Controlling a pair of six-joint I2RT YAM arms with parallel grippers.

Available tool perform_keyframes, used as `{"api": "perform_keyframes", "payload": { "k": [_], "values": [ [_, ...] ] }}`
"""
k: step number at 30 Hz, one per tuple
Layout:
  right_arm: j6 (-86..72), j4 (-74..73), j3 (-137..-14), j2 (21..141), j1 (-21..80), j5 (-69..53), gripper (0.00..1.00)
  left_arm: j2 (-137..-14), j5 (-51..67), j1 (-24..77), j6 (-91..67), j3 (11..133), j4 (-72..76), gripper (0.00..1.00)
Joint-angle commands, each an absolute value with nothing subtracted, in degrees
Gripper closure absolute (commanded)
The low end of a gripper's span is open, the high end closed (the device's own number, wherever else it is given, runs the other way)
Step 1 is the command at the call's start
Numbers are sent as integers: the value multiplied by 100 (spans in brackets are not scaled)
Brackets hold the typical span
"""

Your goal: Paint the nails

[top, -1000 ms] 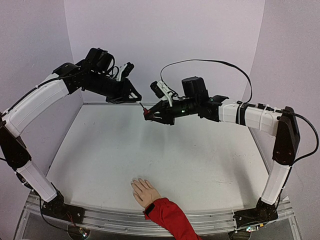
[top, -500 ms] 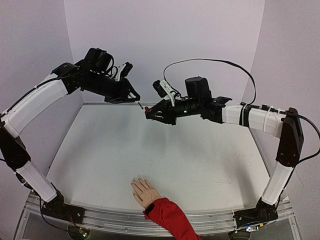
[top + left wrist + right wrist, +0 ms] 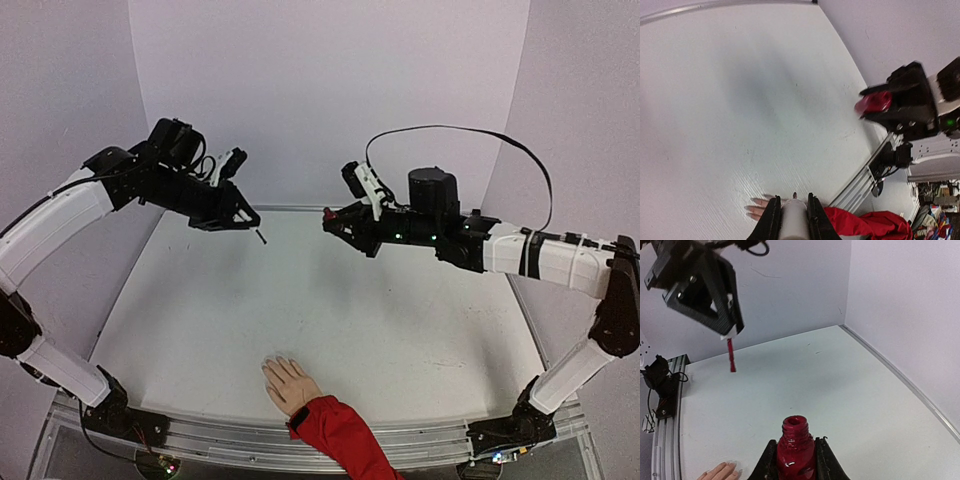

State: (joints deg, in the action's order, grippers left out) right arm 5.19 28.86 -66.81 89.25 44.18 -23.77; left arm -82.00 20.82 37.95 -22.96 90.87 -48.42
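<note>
The left gripper [image 3: 246,219] grips the white cap [image 3: 792,220] with its red brush [image 3: 731,356], the right gripper [image 3: 336,220] grips the open red polish bottle [image 3: 795,450], and the nails [image 3: 275,364] are on the little mannequin hand [image 3: 290,383] lying at the near edge of the table [image 3: 400,320], far from both.

A white tabletop [image 3: 330,300] is enclosed on three sides by plain pale lilac walls [image 3: 330,90], evenly and softly lit. A metal rail [image 3: 420,442] is fixed along its near edge, and blurred clutter [image 3: 936,220] is glimpsed beyond it.
</note>
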Motion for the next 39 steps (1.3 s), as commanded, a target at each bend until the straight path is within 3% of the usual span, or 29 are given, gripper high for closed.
{"api": "perform_keyframes", "payload": {
  "k": [1,15,39],
  "values": [
    [733,3486,-6298,8210,4447,-1655,100,-7894,2851,3779,-1858,8234,-4686,100],
    [1507,2796,-5875,7156,4447,-1040,100,-7062,3329,3779,-1562,4870,-2307,100],
    [1934,2541,-5967,7369,4395,-931,100,-7955,3052,3772,-1687,4173,-1592,100]
  ]
}}
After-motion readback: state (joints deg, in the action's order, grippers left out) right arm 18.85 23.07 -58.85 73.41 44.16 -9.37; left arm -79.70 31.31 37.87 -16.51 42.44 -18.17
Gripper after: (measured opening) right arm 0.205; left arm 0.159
